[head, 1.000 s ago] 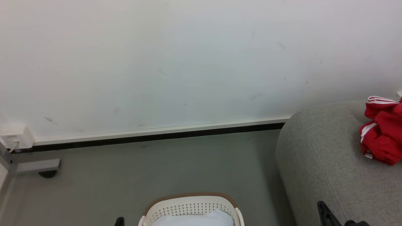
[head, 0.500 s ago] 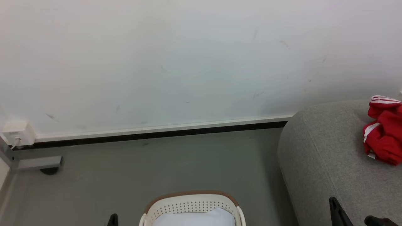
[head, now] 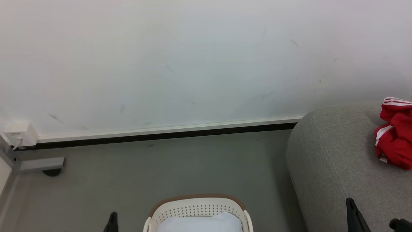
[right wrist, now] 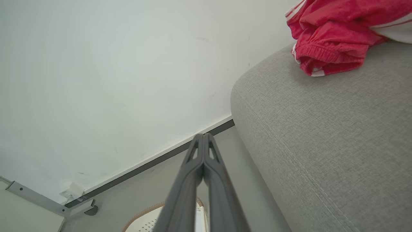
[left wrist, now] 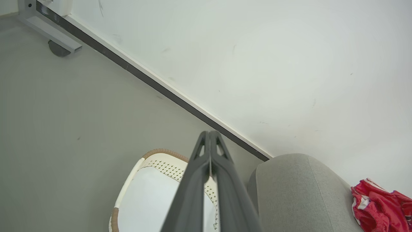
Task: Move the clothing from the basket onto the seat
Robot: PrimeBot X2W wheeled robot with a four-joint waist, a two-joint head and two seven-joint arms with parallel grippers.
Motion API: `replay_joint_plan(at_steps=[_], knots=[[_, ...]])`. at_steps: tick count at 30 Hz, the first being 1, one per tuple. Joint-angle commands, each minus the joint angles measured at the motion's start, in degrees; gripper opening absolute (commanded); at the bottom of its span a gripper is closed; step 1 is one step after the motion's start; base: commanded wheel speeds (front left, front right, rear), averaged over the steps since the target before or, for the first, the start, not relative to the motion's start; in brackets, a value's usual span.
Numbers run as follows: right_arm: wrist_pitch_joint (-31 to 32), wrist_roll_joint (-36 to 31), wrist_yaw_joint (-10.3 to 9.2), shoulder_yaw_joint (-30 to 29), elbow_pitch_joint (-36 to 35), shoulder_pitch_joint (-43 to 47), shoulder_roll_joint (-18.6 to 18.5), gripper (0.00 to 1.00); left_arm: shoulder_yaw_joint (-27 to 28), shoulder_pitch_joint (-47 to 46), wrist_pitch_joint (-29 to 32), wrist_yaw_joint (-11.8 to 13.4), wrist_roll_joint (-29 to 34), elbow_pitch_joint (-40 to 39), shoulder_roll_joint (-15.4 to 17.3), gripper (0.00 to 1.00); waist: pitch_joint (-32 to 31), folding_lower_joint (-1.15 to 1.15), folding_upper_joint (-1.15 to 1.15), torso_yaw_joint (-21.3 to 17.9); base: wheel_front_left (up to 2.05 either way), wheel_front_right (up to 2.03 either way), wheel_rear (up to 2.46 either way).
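Well apart from closed jaws, clothing (head: 395,141) on seat (head: 334,161)

No readable text, label or number shows on anything here.

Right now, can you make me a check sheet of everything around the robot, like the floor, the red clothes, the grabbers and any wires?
Surface: plain grey floor; the basket stands on it.
Job's things: red clothing lies bunched on the grey seat; the basket shows its pale liner, with no red in the part seen.
Clutter: nothing seen.
Grippers: left gripper shut, holding nothing; right gripper shut, holding nothing.
Cables: thin white cable hanging from a white wall box.
Surroundings: white wall, dark skirting, grey metal leg by the wall.
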Motion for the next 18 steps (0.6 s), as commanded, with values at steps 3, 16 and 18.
replay_joint_plan(at_steps=[3, 16, 18], knots=[[1.06, 4.13, -0.03, -0.64, -1.34, -2.02, -0.37, 0.00, 0.71, -1.75, 1.01, -0.63, -3.79, -1.04, 0.25, 0.00, 0.14, 0.00, 0.00, 0.13, 0.00, 0.00, 0.00], [3.48, 13.88, -0.05, -1.66, -2.44, -2.70, -0.43, 0.00, 1.89, -2.88, 3.41, -1.56, -12.61, -1.74, 0.28, 0.00, 0.60, 0.00, 0.00, 0.53, 0.00, 0.00, 0.00], [3.86, 15.32, -0.05, -1.82, -2.60, -2.77, -0.44, 0.00, 2.09, -3.05, 3.79, -1.67, -13.99, -1.85, 0.28, 0.00, 0.67, 0.00, 0.00, 0.60, 0.00, 0.00, 0.00]])
